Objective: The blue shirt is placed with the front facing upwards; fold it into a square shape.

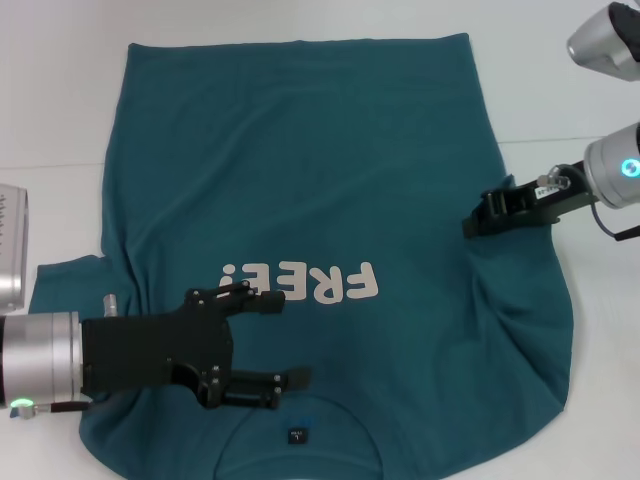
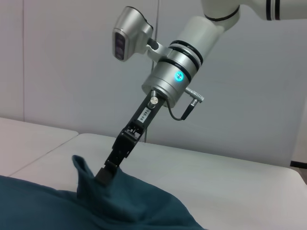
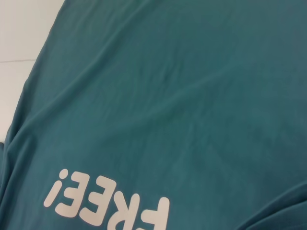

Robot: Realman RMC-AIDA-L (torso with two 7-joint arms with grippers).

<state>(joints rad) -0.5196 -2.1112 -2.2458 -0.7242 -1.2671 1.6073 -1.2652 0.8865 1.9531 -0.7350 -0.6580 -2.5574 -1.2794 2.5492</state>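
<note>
The blue shirt point(image 1: 330, 170) lies spread on the white table, front up, with its collar and small dark neck label point(image 1: 298, 436) nearest me. White letters "FREE!" point(image 1: 300, 284) cross the chest. My left gripper point(image 1: 290, 340) hovers open over the chest near the collar, nothing between its fingers. My right gripper point(image 1: 476, 224) is at the shirt's right edge near the sleeve. In the left wrist view the right gripper point(image 2: 105, 175) is shut on a raised peak of the blue shirt point(image 2: 144, 206). The right wrist view shows the blue shirt point(image 3: 168, 96), its letters point(image 3: 110, 201) and a bit of the white table.
The white table point(image 1: 60, 100) surrounds the shirt, with bare surface at the far left and far right. A grey-white device point(image 1: 8, 250) sits at the left edge. The shirt's left sleeve point(image 1: 65, 290) lies flat beside my left arm.
</note>
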